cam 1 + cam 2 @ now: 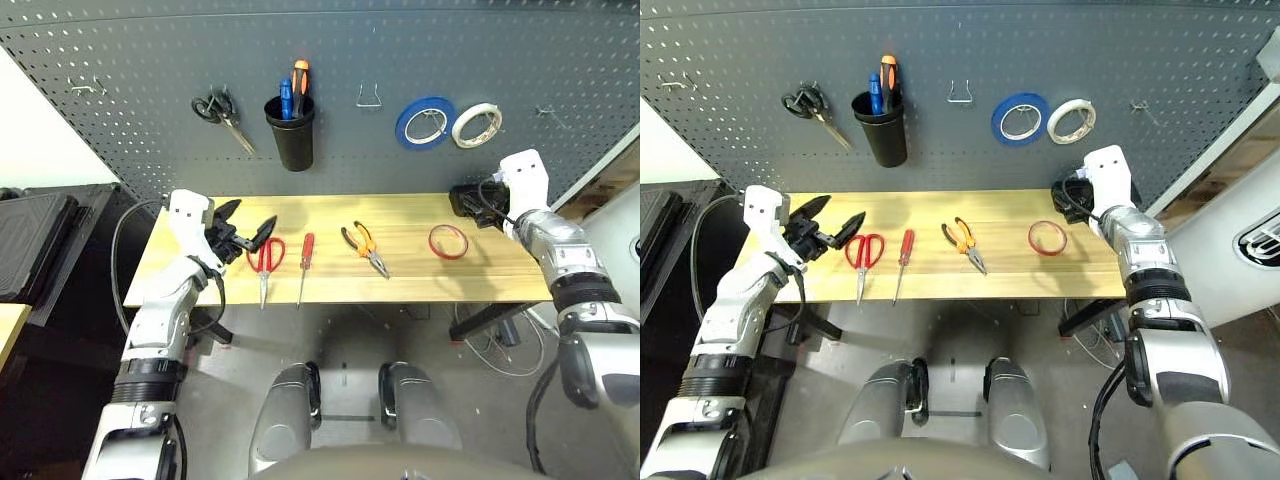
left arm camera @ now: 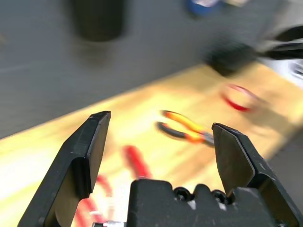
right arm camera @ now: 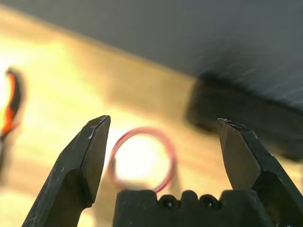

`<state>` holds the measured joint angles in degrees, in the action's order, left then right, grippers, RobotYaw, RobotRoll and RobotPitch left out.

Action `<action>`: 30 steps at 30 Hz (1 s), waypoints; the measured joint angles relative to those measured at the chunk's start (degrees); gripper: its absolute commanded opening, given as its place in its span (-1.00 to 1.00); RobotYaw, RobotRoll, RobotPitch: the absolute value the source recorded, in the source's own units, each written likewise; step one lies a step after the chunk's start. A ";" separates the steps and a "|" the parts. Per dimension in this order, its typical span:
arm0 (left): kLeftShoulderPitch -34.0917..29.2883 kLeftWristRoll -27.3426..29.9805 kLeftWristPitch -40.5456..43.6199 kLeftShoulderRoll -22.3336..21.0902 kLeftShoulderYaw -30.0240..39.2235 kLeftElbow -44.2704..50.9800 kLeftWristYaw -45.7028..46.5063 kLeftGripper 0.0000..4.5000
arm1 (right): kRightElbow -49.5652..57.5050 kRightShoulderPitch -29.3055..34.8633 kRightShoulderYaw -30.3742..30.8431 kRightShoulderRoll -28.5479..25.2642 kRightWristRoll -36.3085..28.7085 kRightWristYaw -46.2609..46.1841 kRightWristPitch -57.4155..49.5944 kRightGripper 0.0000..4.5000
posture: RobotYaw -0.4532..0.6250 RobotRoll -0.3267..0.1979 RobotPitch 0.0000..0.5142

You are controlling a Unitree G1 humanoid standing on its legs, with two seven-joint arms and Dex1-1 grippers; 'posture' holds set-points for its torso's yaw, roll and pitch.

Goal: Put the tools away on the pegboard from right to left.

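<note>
Left eye view: four tools in a row on the wooden bench — from right to left, red tape ring, orange-and-black pliers, red-handled screwdriver, red-handled scissors. Behind, the grey pegboard, already carrying black-handled scissors, a black cup with pens in it, an empty wire hook, a blue tape roll and a white tape roll. Left gripper well above the bench's left end, jaws spread wide and empty, in this view right beside the scissors' handles. Right arm near the bench's right end, close to a black box (jaws hidden behind the wrist here).

Right eye view: same layout; left gripper's black fingers parted, nothing between them.

Left wrist view: jaws wide apart, empty; beyond them the pliers, the tape ring farther off, red handles blurred close in.

Right wrist view: right gripper with jaws wide apart, empty; tape ring flat on the bench between and beyond the fingertips, untouched; black box behind it.
</note>
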<state>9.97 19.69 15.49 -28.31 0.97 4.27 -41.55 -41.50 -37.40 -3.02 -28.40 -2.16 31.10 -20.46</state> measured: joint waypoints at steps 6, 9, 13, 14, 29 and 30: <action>2.12 2.14 5.47 -2.13 -3.42 4.45 -6.02 0.98 | 0.31 -4.84 3.25 0.02 0.73 2.98 -11.00 1.00 | -0.21 0.25 0.07; 3.13 2.20 5.98 -2.08 -4.42 4.56 -6.87 0.98 | -2.69 -7.20 4.87 0.48 1.81 3.00 -12.48 1.00 | -0.21 0.25 0.07; 3.60 1.98 5.99 -1.50 -6.21 4.64 -7.28 0.98 | -8.37 -9.37 6.91 3.37 3.01 3.05 -13.31 1.00 | -0.21 0.25 0.11; 3.73 1.95 5.99 -1.13 -6.60 4.64 -7.28 0.98 | -10.00 -9.96 7.27 4.29 3.43 2.89 -13.22 1.00 | -0.21 0.25 0.10; 3.16 1.18 5.89 -0.17 -7.77 6.38 -7.05 0.98 | -23.61 -13.88 7.96 8.06 5.87 -3.20 -6.75 1.00 | -0.14 0.25 0.06; 3.11 1.13 5.89 -0.17 -7.77 6.44 -6.96 0.98 | -24.16 -13.88 7.95 8.06 5.88 -3.38 -6.63 1.00 | -0.14 0.25 0.06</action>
<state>13.07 20.82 21.38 -28.47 -6.80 10.71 -48.51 -65.66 -51.28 4.93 -20.35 3.72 27.72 -27.08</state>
